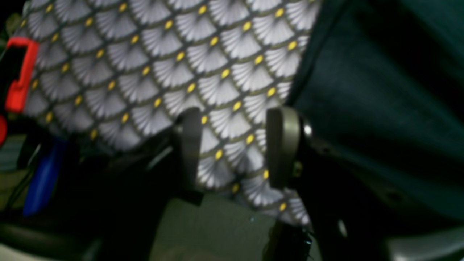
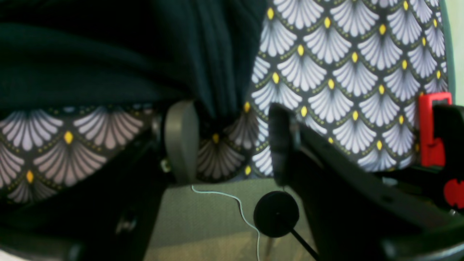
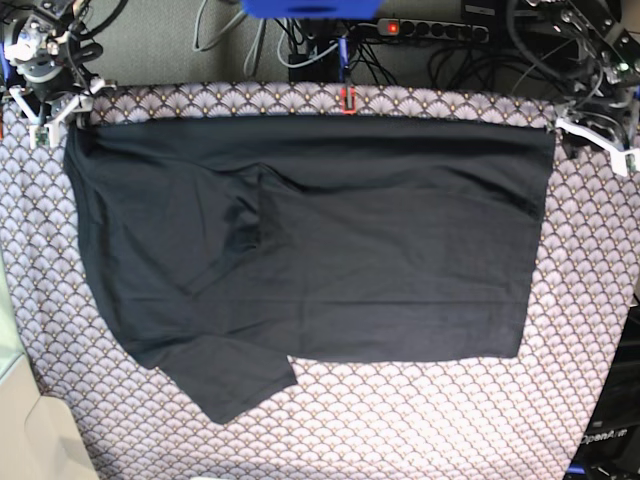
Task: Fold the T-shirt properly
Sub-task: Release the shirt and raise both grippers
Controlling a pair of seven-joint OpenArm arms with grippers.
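The right pincer (image 2: 226,141) is spread apart and holds nothing. The black T-shirt (image 3: 330,250) lies flat on the patterned tablecloth (image 3: 450,420), one sleeve sticking out at the near-left. The left pincer (image 1: 235,145) is spread apart too.

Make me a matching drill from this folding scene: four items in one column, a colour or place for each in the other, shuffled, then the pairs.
Items:
1. T-shirt
2. tablecloth
3. left tool
4. right tool

Descriptions:
A. scallop pattern with yellow dots
B. open at the base view's top-left corner
C. plain black, spread flat
D. open at the base view's top-right edge

Pairs: 1-C, 2-A, 3-D, 4-B
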